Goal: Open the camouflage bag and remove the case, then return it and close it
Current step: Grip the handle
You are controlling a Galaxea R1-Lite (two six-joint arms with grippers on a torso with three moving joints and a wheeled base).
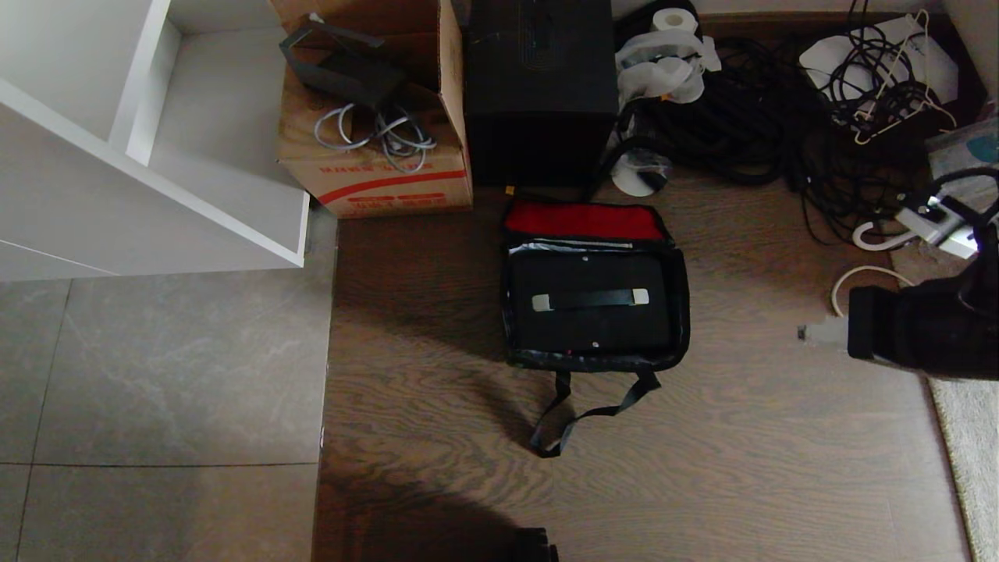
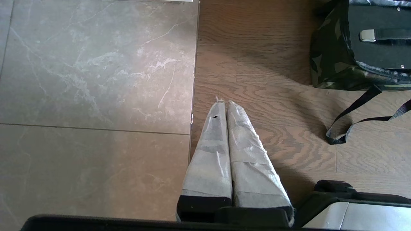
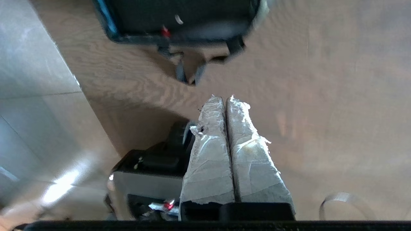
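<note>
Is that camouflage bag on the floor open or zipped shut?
Open. The camouflage bag has its lid flipped back, red lining showing, and the black case lies exposed inside.

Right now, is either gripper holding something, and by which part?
Nothing is held. The left gripper and right gripper are shut on nothing, above the floor.

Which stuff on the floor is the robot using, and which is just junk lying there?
For the job: camouflage bag, open; case inside it; right gripper, shut.
Just lying about: cardboard box, black box, cables, paper roll.
</note>
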